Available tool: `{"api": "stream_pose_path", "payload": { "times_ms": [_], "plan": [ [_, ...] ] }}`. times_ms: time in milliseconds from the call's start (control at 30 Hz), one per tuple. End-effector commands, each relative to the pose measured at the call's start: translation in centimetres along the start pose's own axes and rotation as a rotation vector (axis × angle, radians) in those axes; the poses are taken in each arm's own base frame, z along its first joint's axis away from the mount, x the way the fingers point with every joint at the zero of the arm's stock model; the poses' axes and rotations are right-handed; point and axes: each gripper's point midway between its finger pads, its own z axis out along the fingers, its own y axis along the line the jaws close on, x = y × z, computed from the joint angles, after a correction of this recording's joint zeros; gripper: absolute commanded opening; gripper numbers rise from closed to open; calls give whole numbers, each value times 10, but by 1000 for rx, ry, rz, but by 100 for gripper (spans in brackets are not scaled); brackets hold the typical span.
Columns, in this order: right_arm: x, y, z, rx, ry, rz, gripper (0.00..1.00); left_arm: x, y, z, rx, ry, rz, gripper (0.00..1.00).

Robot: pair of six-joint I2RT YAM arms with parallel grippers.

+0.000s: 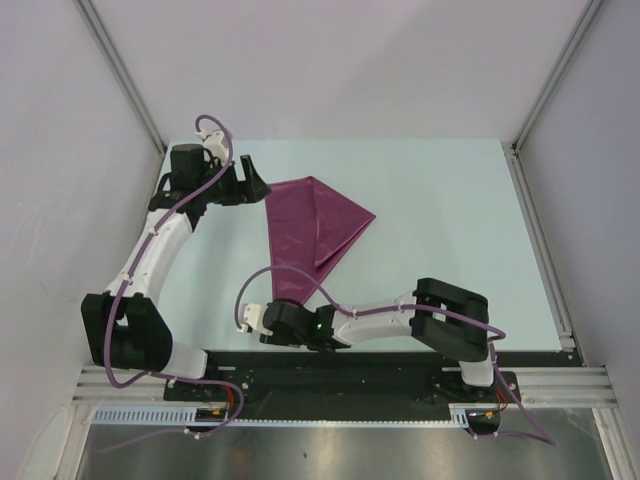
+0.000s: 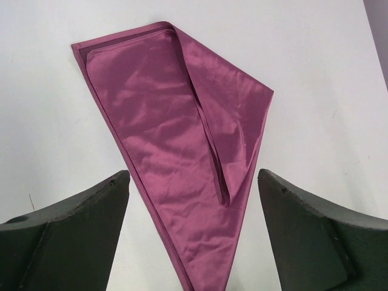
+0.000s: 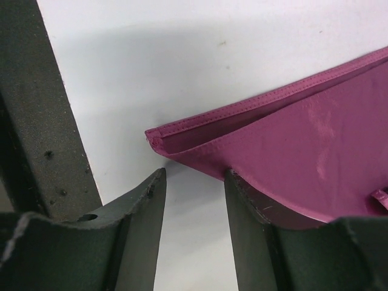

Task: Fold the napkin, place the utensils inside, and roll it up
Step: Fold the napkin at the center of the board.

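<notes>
The plum napkin (image 1: 305, 230) lies folded into a long triangle on the table, its narrow tip pointing to the near edge. My left gripper (image 1: 255, 183) is open beside its far-left corner. In the left wrist view the napkin (image 2: 176, 133) spreads away between and beyond the wide-open gripper (image 2: 194, 176). My right gripper (image 1: 285, 318) is at the near tip. In the right wrist view it (image 3: 194, 173) is open with nothing in the gap, and the napkin's hemmed edge (image 3: 303, 139) rests on the tip of the right finger (image 3: 242, 200). The orange spoon is out of view.
The pale table (image 1: 440, 200) is closed in by white walls with metal posts at the back left (image 1: 120, 70) and right (image 1: 550, 90). A black rail (image 1: 330, 365) runs along the near edge by the arm bases.
</notes>
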Motion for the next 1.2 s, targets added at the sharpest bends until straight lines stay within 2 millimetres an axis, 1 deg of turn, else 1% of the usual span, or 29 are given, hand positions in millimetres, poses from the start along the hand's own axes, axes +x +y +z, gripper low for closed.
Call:
{"api": "stream_pose_path", "payload": {
  "times_ms": [0, 167, 300, 333, 467, 567, 600, 667, 700, 800, 900, 933, 967, 1033, 1067, 1100, 1133, 1167],
  "plan": [
    [-24, 5, 4, -33, -59, -41, 47, -12, -7, -12, 20, -46, 7, 91],
    [-32, 11, 7, -66, -73, -65, 45, -12, -5, -12, 16, -47, 4, 91],
    [-31, 15, 12, -89, -56, -85, 42, -13, -5, -13, 18, -47, 1, 91],
    [-29, 16, 13, -94, -50, -88, 40, -12, -4, -13, 16, -46, 0, 91],
    [-28, 19, 15, -112, -43, -95, 36, -13, -4, -13, 21, -48, -2, 91],
    [-24, 21, 18, -120, -25, -107, 28, -13, -3, -14, 21, -48, -5, 91],
    [-24, 21, 19, -121, -22, -109, 24, -12, -2, -13, 19, -46, -9, 91],
    [-25, 20, 19, -117, -24, -109, 20, -13, -2, -13, 20, -47, -9, 91],
    [-25, 19, 19, -114, -26, -104, 16, -13, -1, -13, 17, -48, -10, 91],
    [-27, 14, 17, -110, -37, -83, 10, -13, 0, -13, 16, -48, -12, 91],
    [-31, 5, 14, -101, -59, -37, 3, -14, 1, -13, 15, -49, -15, 91],
    [-35, -7, 10, -89, -78, -9, 2, -13, 2, -13, 13, -47, -17, 91],
    [-37, -8, 8, -98, -96, 26, 0, -13, 3, -12, 10, -46, -18, 91],
    [-41, -22, 2, -94, -132, 91, 0, -12, 4, -12, 8, -44, -20, 91],
    [-41, -36, -3, -99, -151, 140, 0, -13, 5, -12, 7, -45, -21, 91],
    [-51, -47, -7, -94, -197, 205, 0, -13, 6, -12, 4, -45, -23, 91],
    [-55, -51, -11, -122, -221, 238, 0, -12, 7, -12, 0, -45, -25, 91],
    [-58, -77, -17, -95, -254, 287, 0, -13, 8, -12, -3, -47, -23, 91]
  ]
}}
